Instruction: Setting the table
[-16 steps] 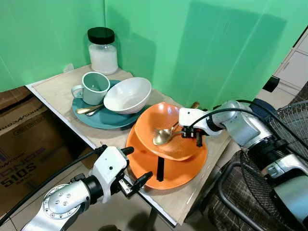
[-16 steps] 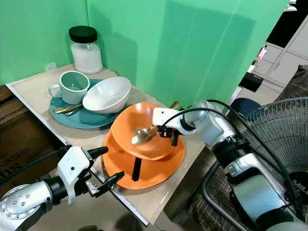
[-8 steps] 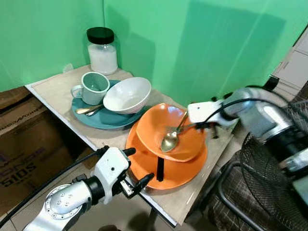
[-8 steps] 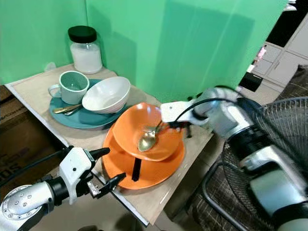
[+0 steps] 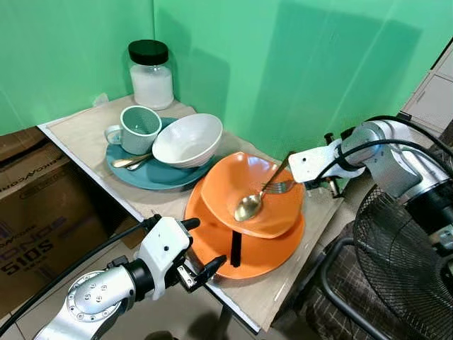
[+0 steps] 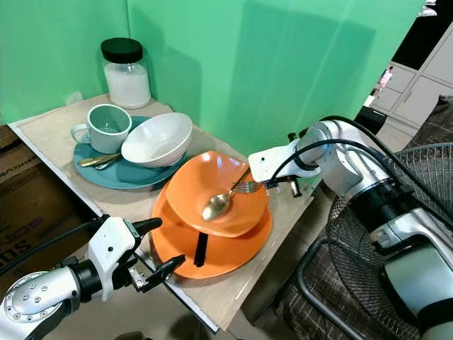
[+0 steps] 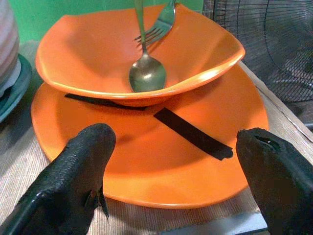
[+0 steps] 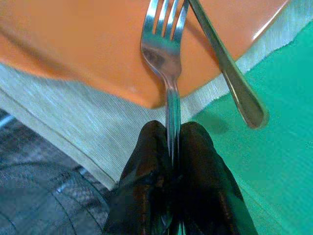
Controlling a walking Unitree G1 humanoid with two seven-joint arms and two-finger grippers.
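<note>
So I had my right gripper pinched tight on the handle of the fork, near the fork's middle, tines pointing in over the rim of the orange bowl. The fork was up off the bowl's floor, its tines just beside the shaft of the gold spoon, maybe touching it, I couldn't tell. The spoon lay with its head down in the bowl and its handle leaning out over the far rim. The bowl sat on an orange plate with a black strip across it, all on the table.

My take on handling: the fork's thin, stiff, light metal and pretty slick, so even with a grip around the middle it'd want to swivel between my fingers. I'd guess a hold nearer the head would steady it. The bowl and plate look like ceramic, so no clanking the tines down.

My left gripper hung low at the near table edge with its fingers spread wide, holding nothing, aimed at the plate.

Further back, a teal plate carried a mug, a white bowl and more cutlery, with a jar behind.
</note>
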